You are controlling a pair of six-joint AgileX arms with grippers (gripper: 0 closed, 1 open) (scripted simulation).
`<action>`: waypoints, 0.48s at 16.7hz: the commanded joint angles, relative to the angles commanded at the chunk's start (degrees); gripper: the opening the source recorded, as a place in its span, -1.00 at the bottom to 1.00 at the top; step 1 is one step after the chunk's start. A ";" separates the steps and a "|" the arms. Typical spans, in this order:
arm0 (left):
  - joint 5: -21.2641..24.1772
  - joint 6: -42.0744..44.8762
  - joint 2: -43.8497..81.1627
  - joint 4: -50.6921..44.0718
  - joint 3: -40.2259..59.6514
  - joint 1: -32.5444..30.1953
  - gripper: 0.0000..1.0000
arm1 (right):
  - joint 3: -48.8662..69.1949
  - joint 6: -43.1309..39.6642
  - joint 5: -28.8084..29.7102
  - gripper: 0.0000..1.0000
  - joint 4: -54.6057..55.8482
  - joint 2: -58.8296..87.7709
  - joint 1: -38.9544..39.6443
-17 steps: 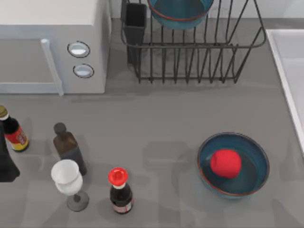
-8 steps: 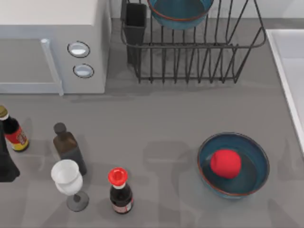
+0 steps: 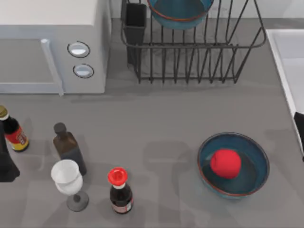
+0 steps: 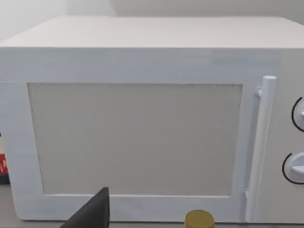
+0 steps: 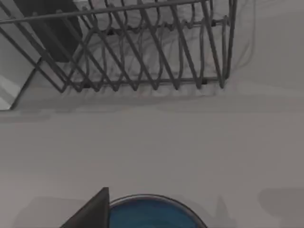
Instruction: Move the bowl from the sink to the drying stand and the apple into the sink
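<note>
A teal-blue bowl [image 3: 179, 11] sits in the dark wire drying stand [image 3: 199, 46] at the back of the counter. A second bowl [image 3: 251, 156] that looks alike stands on the counter at the front right, and the red apple [image 3: 225, 163] lies inside it. The pale sink [image 3: 280, 61] shows only its rim at the right edge. My right arm [image 3: 299, 127] pokes in at the right edge, between the sink rim and the counter bowl. Its wrist view looks past the blue bowl rim [image 5: 147, 209] toward the drying stand [image 5: 142, 71]. My left arm [image 3: 6, 164] stays at the far left.
A white microwave [image 3: 52, 42] fills the back left, close in front of the left wrist camera [image 4: 137, 137]. At the front left stand a red-labelled bottle [image 3: 14, 133], a dark bottle [image 3: 69, 147], a white glass [image 3: 66, 178] and a red-capped bottle [image 3: 118, 187]. Bare counter lies mid-table.
A dark part of my right arm has come into the top view at the right edge. The bowls, the apple and the left arm have not moved.
</note>
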 joint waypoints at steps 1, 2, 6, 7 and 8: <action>0.00 0.00 0.00 0.00 0.00 0.00 1.00 | 4.00 2.37 -0.10 1.00 -3.49 5.81 2.44; 0.00 0.00 0.00 0.00 0.00 0.00 1.00 | 8.04 4.69 -0.25 1.00 -7.08 11.91 4.74; 0.00 0.00 0.00 0.00 0.00 0.00 1.00 | 23.87 12.70 -1.07 1.00 -21.37 36.91 11.99; 0.00 0.00 0.00 0.00 0.00 0.00 1.00 | 27.61 14.25 -1.25 1.00 -24.67 42.76 13.24; 0.00 0.00 0.00 0.00 0.00 0.00 1.00 | 31.22 15.59 -1.38 1.00 -27.77 48.22 14.25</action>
